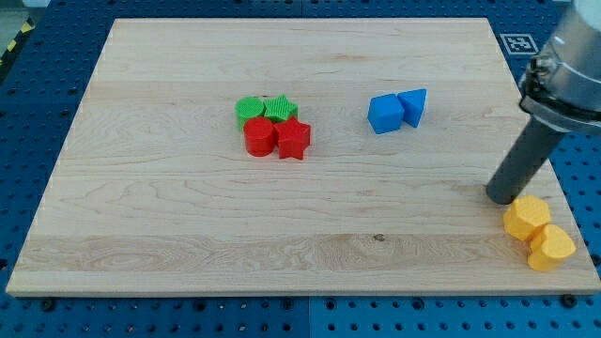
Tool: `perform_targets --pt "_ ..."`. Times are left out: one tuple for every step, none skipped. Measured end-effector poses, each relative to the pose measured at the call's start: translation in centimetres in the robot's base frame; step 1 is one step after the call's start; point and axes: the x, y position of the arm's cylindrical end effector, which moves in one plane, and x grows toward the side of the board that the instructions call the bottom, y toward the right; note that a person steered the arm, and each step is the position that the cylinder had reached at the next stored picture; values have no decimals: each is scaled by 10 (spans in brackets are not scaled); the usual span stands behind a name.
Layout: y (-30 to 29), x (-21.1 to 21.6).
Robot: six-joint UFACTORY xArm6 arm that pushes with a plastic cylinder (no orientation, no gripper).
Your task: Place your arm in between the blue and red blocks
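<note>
Your tip (504,197) rests on the wooden board (188,244) close to its right edge, toward the bottom-right corner. It is a bare rod with nothing to clench or release, and it holds nothing. Just below and to the right of it sit two yellow blocks (537,232), touching each other; the upper one lies just beside the tip, though you cannot tell whether they touch.

The two blue blocks (396,110) are side by side and touching, in the upper right part of the board, well apart from the tip. The red round block (259,138) and the red star block (294,140) sit near the board's middle, toward the top edge, pressed together. Two green blocks (266,109) lie directly behind them, touching them. A bare stretch of board separates the red pair from the blue pair.
</note>
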Motion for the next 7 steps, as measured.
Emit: perform_targets --pt "-18 0" --pt "-18 0" --pt "-22 0" --pt "-49 -9" --pt "-56 -12" --pt "-82 -33" --pt "-102 -52"
